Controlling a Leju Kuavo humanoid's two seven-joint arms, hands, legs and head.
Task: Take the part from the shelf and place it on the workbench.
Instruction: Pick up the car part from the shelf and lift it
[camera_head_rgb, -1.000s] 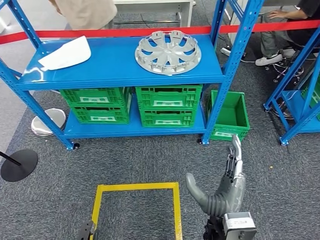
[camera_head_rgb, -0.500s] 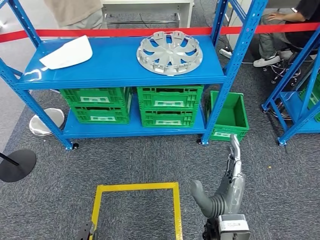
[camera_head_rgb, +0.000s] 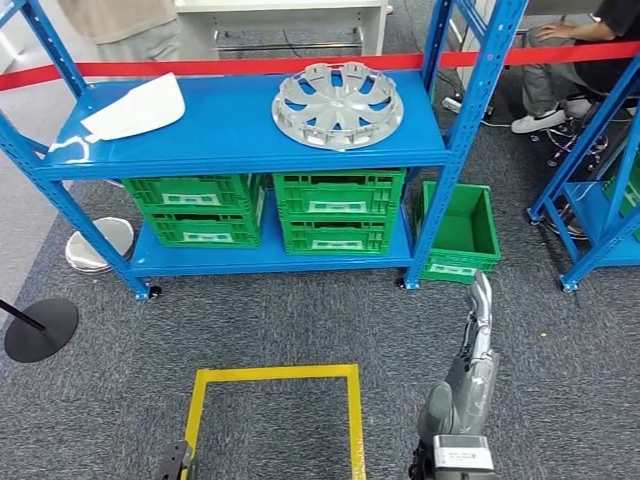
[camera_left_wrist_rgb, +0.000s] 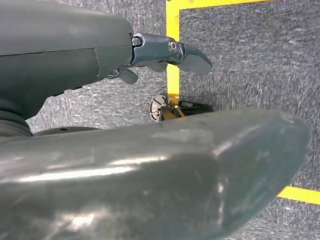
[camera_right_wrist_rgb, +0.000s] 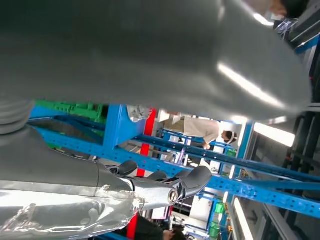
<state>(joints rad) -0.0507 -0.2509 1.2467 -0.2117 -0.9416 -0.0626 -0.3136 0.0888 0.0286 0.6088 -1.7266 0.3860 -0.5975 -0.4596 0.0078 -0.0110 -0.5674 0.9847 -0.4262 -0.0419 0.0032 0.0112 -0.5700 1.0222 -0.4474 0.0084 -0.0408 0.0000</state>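
The part, a silver wheel cover (camera_head_rgb: 337, 104), lies flat on the top level of the blue shelf (camera_head_rgb: 226, 135), right of its middle. My right hand (camera_head_rgb: 468, 380) is raised in front of me at the lower right. It is well short of the shelf, fingers stretched forward, and holds nothing. In the right wrist view the right hand (camera_right_wrist_rgb: 113, 60) has its thumb and dark fingers (camera_right_wrist_rgb: 181, 185) apart and empty. My left hand (camera_left_wrist_rgb: 124, 155) hangs low over the carpet, its fingers (camera_left_wrist_rgb: 170, 50) spread from the thumb and nothing between them.
A white sheet (camera_head_rgb: 136, 108) lies on the shelf's left end. Green crates (camera_head_rgb: 336, 212) fill the lower level, and an open green crate (camera_head_rgb: 458, 232) stands on the floor beside the right post. A yellow taped square (camera_head_rgb: 275, 375) marks the carpet. Red tape (camera_head_rgb: 226, 66), people and a second shelf (camera_head_rgb: 596, 200) lie beyond.
My right hand has shifted a little to the right and turned, so its thumb no longer sticks out to the left. The wheel cover has not moved.
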